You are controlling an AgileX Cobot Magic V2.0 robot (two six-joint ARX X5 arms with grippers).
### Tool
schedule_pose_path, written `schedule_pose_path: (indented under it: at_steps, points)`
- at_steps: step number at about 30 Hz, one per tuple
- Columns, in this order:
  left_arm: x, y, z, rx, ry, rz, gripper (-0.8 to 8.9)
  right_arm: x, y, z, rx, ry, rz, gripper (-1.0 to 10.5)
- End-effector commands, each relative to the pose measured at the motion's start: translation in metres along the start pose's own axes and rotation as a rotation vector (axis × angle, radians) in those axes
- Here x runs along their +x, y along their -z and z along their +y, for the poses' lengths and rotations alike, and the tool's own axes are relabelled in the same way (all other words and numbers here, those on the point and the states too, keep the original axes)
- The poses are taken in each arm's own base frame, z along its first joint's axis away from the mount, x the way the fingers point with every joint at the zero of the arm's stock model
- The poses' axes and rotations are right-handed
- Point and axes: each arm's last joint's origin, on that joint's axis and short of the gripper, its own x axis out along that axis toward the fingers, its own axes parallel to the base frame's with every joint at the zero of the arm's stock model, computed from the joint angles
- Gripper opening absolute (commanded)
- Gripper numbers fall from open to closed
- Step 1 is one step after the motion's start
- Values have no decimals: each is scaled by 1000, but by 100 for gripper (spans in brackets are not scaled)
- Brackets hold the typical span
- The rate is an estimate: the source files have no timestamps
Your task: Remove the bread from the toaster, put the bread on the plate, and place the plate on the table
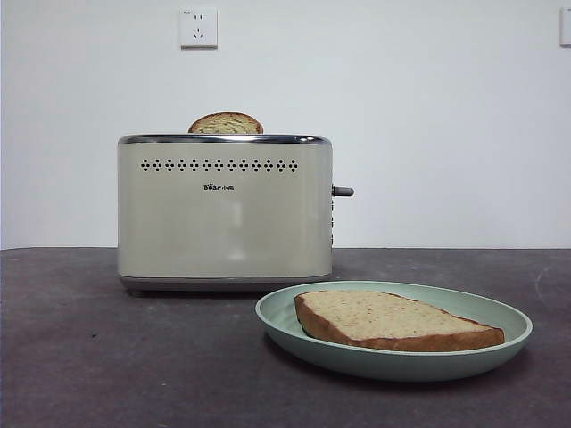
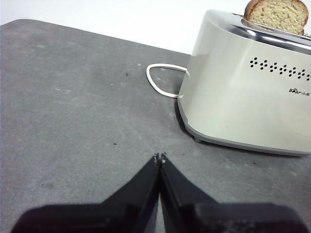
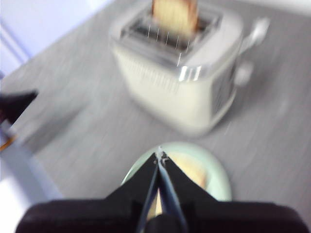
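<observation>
The bread (image 1: 393, 319) lies flat in the pale green plate (image 1: 393, 364), which rests on the dark grey table (image 1: 89, 357) in front of the cream toaster (image 1: 223, 223), to its right. A second, narrower slice (image 1: 226, 124) sticks out of the toaster's slot. My right gripper (image 3: 161, 155) is shut and empty, hovering above the plate (image 3: 218, 179) and bread (image 3: 192, 172); its view is blurred by motion. My left gripper (image 2: 160, 157) is shut and empty over bare table beside the toaster (image 2: 243, 102). Neither gripper shows in the front view.
A white power cord (image 2: 158, 85) loops on the table behind the toaster. The toaster's grey lever (image 1: 343, 191) juts out on its right side. A white wall with a socket (image 1: 198, 28) stands behind. A dark arm part (image 3: 17, 104) shows at the right wrist view's edge.
</observation>
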Motion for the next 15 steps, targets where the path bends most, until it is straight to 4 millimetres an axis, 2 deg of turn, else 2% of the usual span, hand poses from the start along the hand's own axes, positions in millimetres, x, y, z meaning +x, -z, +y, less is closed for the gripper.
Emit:
schedule_pose_path:
  at_steps: [1,3,5,10,15]
  points:
    - [1,4,1,13,-7,6,-1,12,5,-16,-59,61,-85,1]
    - [1,4,1,13,-7,6,-1,19,17,-26,-37,102,-129,1]
    - [1,4,1,13,-7,6,-1,24,38,-33,-30,146,-157,1]
    - [1,4,1,13,-7,6,-1,34,118,-46,134,415,-223,1]
    - [1,4,1,13,-7,6,-1,38,193,-43,230,551,-298,1]
